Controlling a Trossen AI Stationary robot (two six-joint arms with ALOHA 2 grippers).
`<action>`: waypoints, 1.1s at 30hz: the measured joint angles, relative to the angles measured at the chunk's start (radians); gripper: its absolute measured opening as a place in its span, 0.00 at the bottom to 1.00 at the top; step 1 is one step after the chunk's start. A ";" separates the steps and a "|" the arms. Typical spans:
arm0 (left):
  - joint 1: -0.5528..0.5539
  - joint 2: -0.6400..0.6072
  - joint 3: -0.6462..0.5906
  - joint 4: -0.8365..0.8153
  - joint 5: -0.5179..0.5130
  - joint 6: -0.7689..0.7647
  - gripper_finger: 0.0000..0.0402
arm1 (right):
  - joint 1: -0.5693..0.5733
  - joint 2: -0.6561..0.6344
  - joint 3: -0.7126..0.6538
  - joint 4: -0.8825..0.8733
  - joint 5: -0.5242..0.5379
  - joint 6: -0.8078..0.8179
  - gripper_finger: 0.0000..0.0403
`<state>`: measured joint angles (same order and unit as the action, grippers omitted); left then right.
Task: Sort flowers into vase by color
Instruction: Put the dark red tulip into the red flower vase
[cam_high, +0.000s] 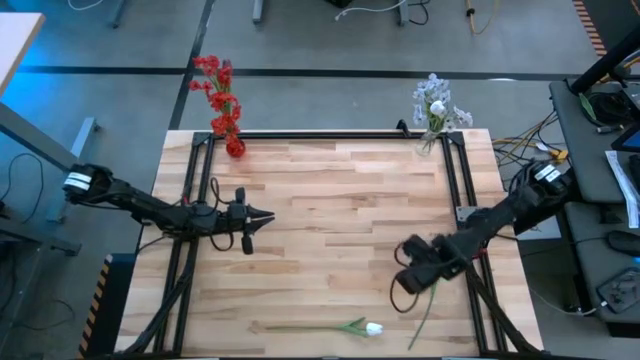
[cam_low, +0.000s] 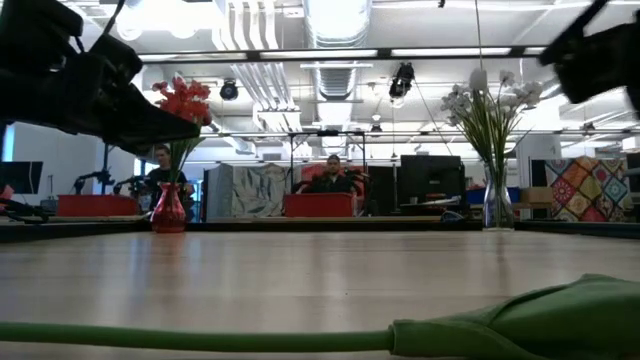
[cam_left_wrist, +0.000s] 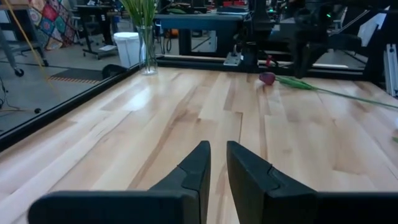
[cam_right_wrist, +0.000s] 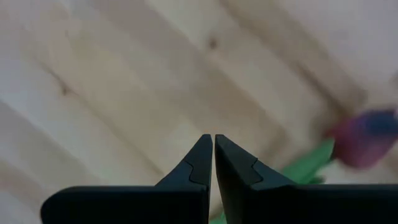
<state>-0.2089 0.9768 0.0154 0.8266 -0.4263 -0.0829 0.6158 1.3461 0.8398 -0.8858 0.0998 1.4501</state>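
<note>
Pale planked wood tabletop (cam_high: 330, 230). Red glass vase (cam_high: 235, 148) with bright red flowers (cam_high: 217, 90) at far-left corner; clear vase (cam_high: 430, 140) of pale blue-white sprays (cam_high: 437, 103) far-right. White tulip (cam_high: 372, 328) lying along near edge. Left end effector (cam_high: 268, 217) nearly pressed together, empty. Right end effector (cam_right_wrist: 213, 144) pressed together beside maroon tulip bud (cam_right_wrist: 360, 138).

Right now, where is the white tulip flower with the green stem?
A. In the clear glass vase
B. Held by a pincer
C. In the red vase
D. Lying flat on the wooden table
D: the white tulip flower with the green stem lies flat on the wooden table near its front edge, away from both vases.
</note>
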 joint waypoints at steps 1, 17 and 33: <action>0.000 0.012 0.000 0.014 0.000 -0.001 0.09 | 0.025 0.004 0.000 0.000 0.001 0.037 0.03; 0.000 0.136 0.001 0.157 0.000 -0.006 0.09 | 0.164 0.218 0.000 -0.060 -0.232 0.491 0.25; 0.000 0.179 0.002 0.187 0.000 -0.017 0.09 | 0.168 0.227 0.000 -0.039 -0.254 0.537 0.15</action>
<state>-0.2089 1.1559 0.0170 1.0133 -0.4263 -0.0999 0.7834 1.5730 0.8398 -0.9251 -0.1546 1.9872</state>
